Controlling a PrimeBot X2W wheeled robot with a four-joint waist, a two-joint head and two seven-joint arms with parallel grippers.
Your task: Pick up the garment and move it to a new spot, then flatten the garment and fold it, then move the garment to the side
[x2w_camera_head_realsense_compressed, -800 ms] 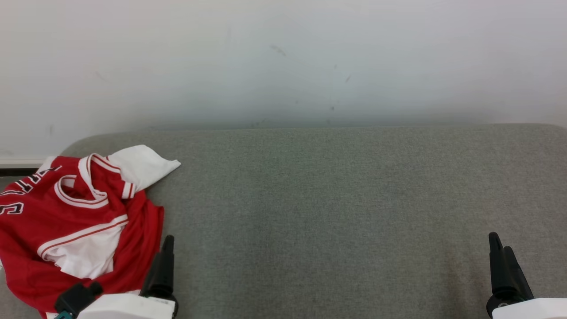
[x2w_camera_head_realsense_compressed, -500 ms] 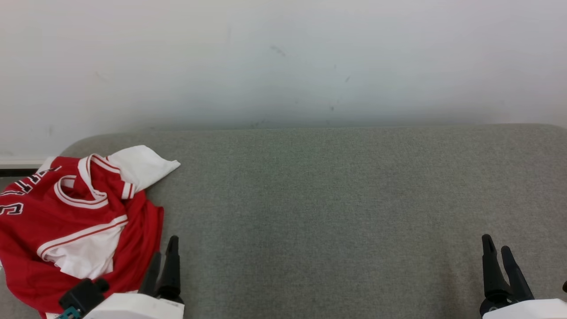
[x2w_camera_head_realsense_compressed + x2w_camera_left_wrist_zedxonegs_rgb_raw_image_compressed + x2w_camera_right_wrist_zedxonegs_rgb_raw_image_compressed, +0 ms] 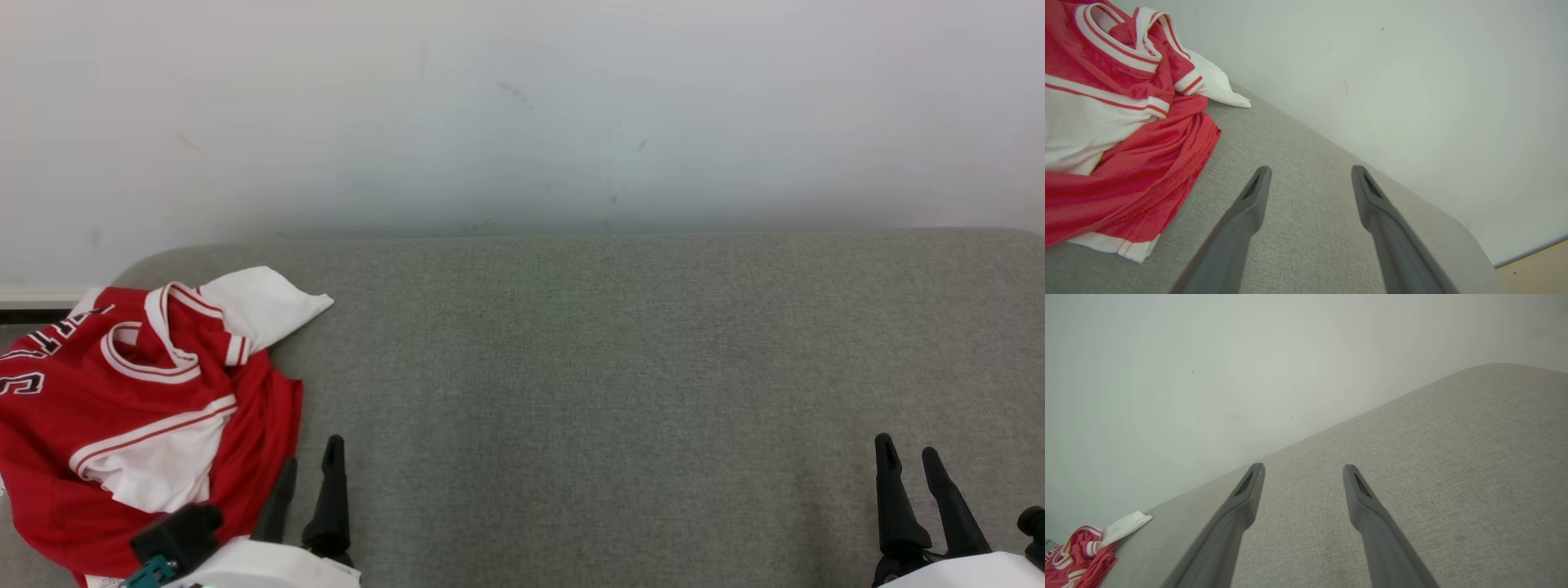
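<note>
The garment [image 3: 147, 408], a red jersey with white sleeves and striped trim, lies crumpled at the left end of the grey padded surface [image 3: 612, 367], partly hanging over its left edge. The left wrist view has the garment [image 3: 1114, 122] at its left. My left gripper [image 3: 312, 457] stands open just right of the garment's red hem, nothing between its fingers; in its own wrist view the left gripper [image 3: 1308, 173] hovers over bare grey fabric. My right gripper [image 3: 906, 453] is open near the lower right, far from the garment. From the right wrist the garment [image 3: 1081, 551] is small at the lower left, and the right gripper [image 3: 1302, 469] is empty.
A pale wall [image 3: 522, 106] rises right behind the padded surface. The surface has rounded corners; its left one [image 3: 139, 265] is beside the garment. A strip of tan floor [image 3: 1535, 265] shows past the surface's edge in the left wrist view.
Both grippers have turned at the wrist, so their two fingers now show apart. The left gripper has shifted slightly right, the right slightly left. The garment has not moved.
</note>
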